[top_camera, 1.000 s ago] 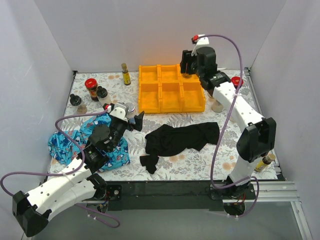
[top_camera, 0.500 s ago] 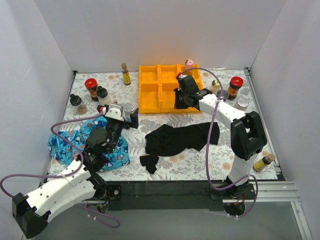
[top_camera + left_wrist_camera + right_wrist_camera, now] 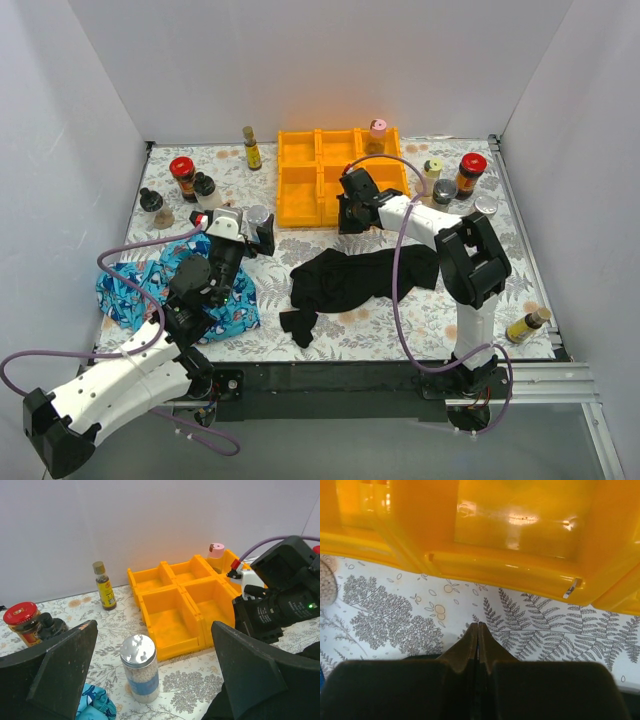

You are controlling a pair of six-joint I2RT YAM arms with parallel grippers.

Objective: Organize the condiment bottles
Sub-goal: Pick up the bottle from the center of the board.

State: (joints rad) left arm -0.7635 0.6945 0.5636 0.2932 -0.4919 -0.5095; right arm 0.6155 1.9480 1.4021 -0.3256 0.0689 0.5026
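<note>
At the left, a red-lidded jar (image 3: 20,615) is partly covered by a finger in the left wrist view. The left gripper (image 3: 153,627) is spread wide, and a silver-lidded jar (image 3: 139,667) is seen between its fingers, touching neither. The pink-lidded jar (image 3: 216,551) is in the back right compartment of the orange tray (image 3: 172,647). The right gripper (image 3: 478,630) is pressed together on nothing, just before the tray.

Orange tray (image 3: 318,161), black cloth (image 3: 360,275), blue cloth (image 3: 125,290)

The left arm's black pincer (image 3: 154,630) gapes wide left of the orange plastic tray (image 3: 283,175); the right arm's pincer (image 3: 478,626), fingers pressed together, hangs at its near edge.
</note>
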